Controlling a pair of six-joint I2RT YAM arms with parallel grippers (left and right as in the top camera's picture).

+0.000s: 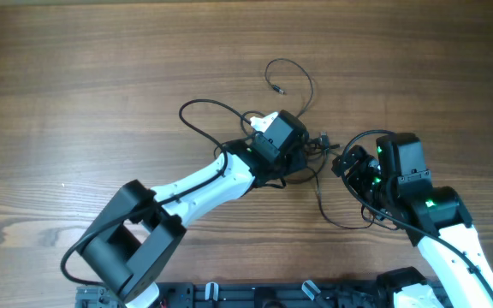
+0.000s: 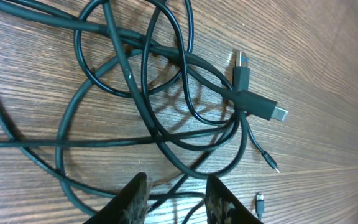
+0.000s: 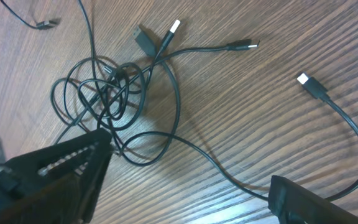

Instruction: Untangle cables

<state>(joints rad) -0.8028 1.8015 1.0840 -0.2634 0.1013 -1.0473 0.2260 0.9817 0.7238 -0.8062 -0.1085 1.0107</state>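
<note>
I see the left gripper (image 2: 176, 196) low over the knotted cables (image 2: 166, 93), fingers slightly parted and pinching nothing. The right gripper (image 3: 191, 163), spread wide, hangs at their 3 o'clock. A loose strand (image 1: 291, 68) loops at 12.

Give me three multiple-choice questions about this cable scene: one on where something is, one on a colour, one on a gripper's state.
1. Where do the tangled cables lie?
A. at the far left edge
B. near the middle of the table, by the left gripper
C. hanging off the near edge

2. What colour are the cords?
A. white
B. red
C. black

3. How is the right gripper?
A. shut on a plug
B. open, holding nothing
C. shut on a cord

Answers:
1 B: the overhead view shows them bunched mid-table, right at the left gripper.
2 C: every cord is black, and some plugs have silver tips.
3 B: its fingers stand wide apart, gripping nothing.
</note>
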